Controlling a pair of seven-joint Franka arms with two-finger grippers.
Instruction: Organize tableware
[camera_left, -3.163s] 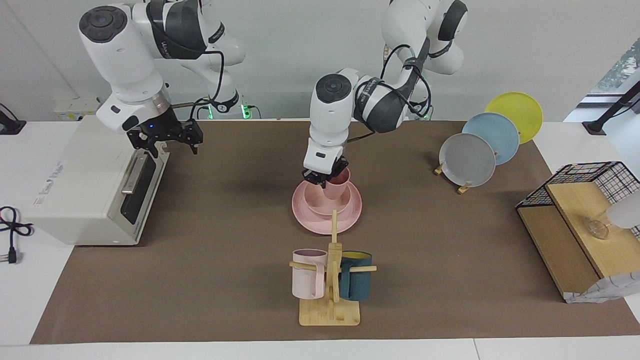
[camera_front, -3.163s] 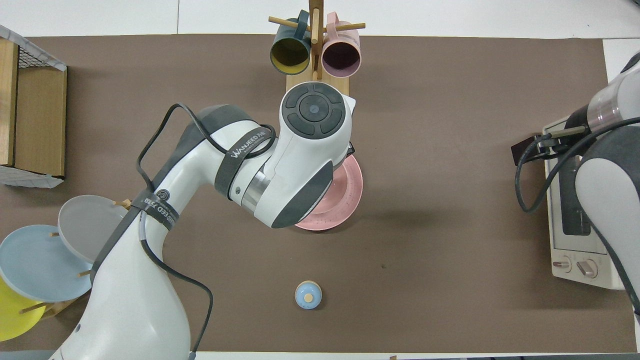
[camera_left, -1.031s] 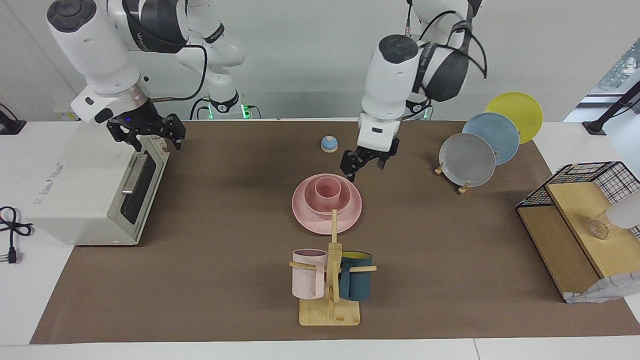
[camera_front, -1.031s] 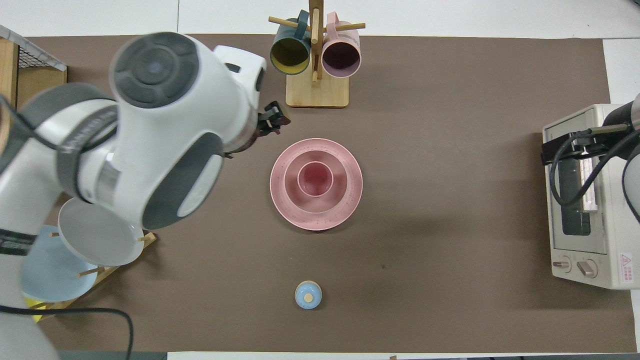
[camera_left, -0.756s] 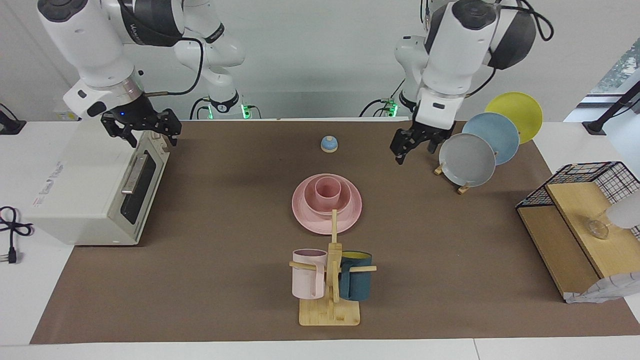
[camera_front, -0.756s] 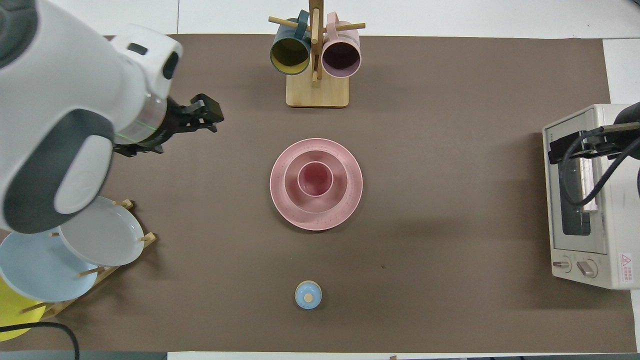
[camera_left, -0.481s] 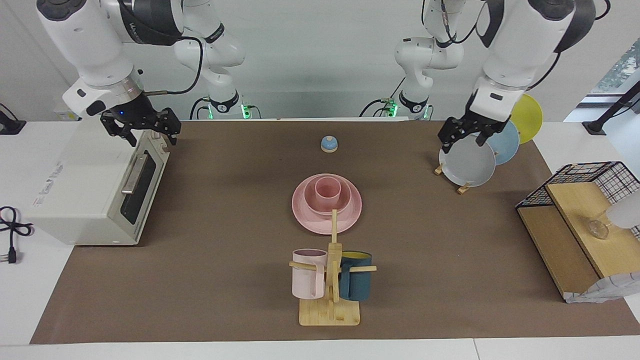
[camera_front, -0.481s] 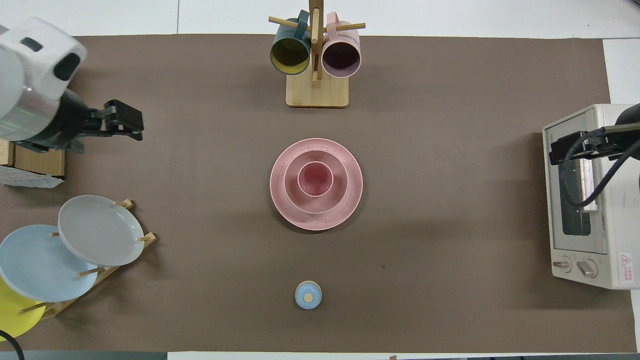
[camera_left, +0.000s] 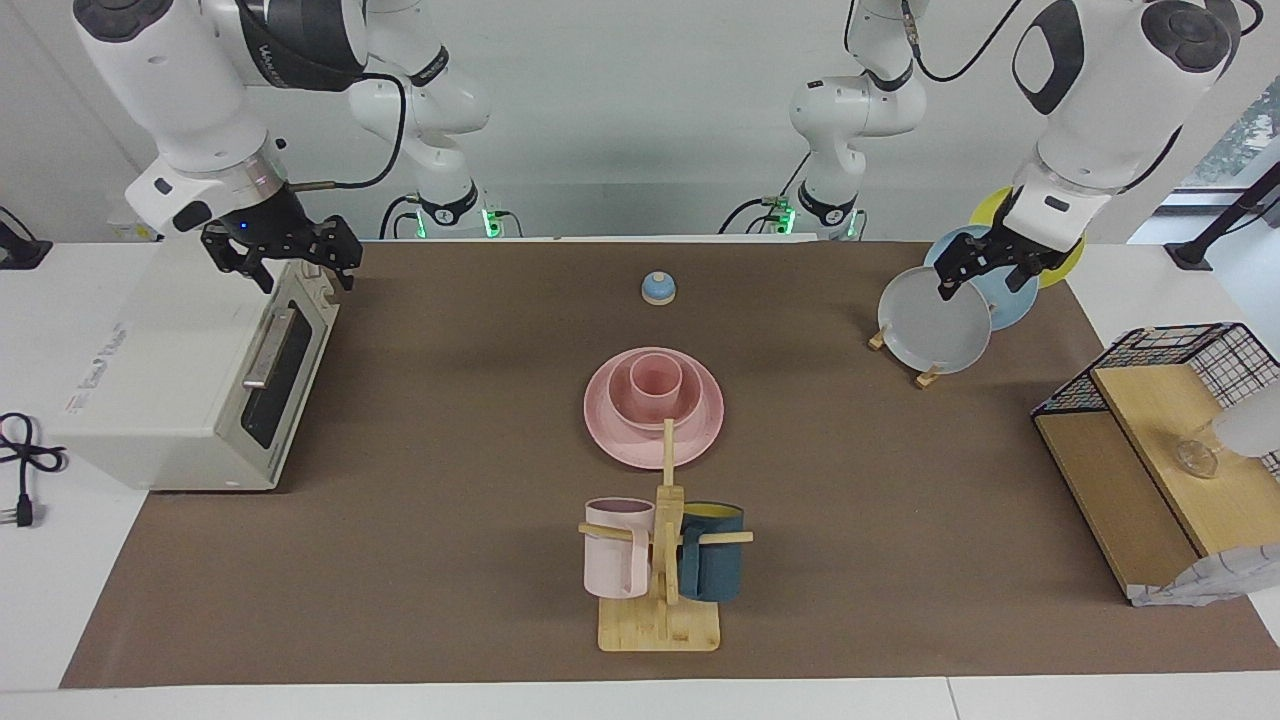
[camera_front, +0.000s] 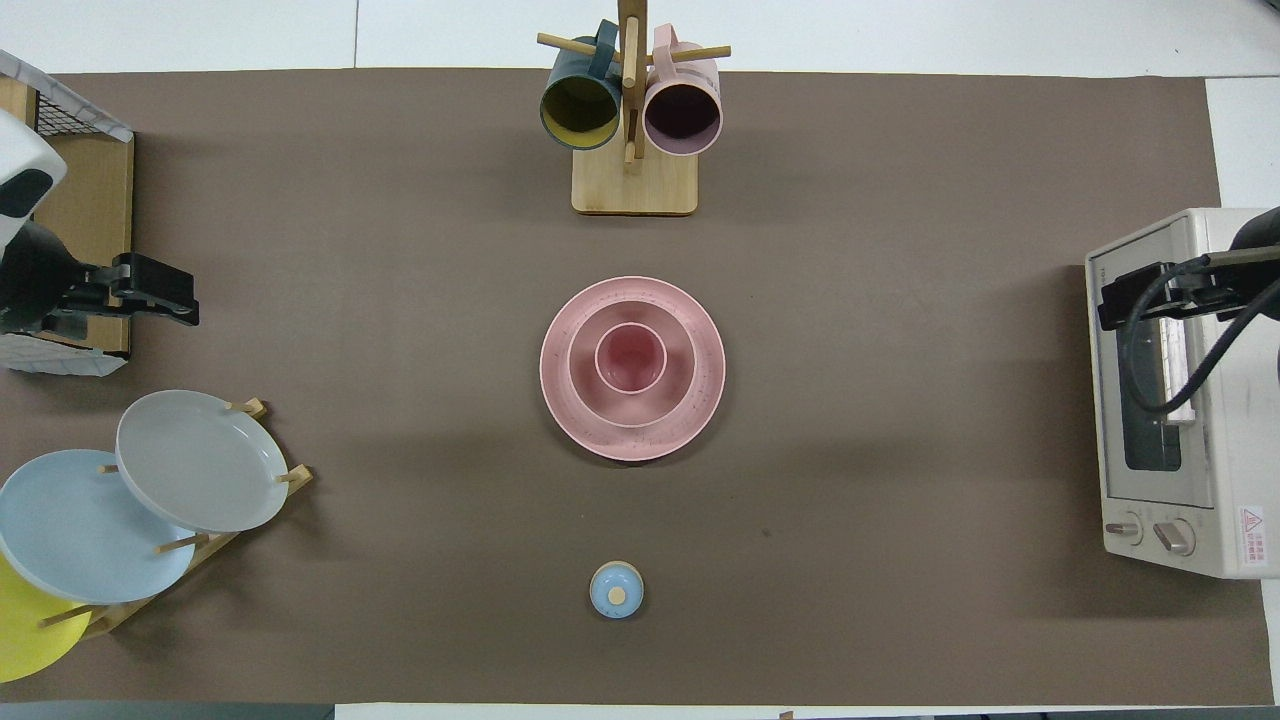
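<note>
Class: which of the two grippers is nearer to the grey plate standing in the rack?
Left. The left gripper hangs empty and open just above the grey plate, in its rack at the left arm's end. The right gripper, also open, waits over the toaster oven, at the right arm's end.

- right arm (camera_left: 300, 45) — dark band on the upper link carries white lettering; only partly legible, can't spell it out
- toaster oven (camera_front: 1180, 400) — red triangular warning sticker near the knobs, its text unreadable
- toaster oven top — faint embossed wording in the facing view, unreadable
- nothing else readable
</note>
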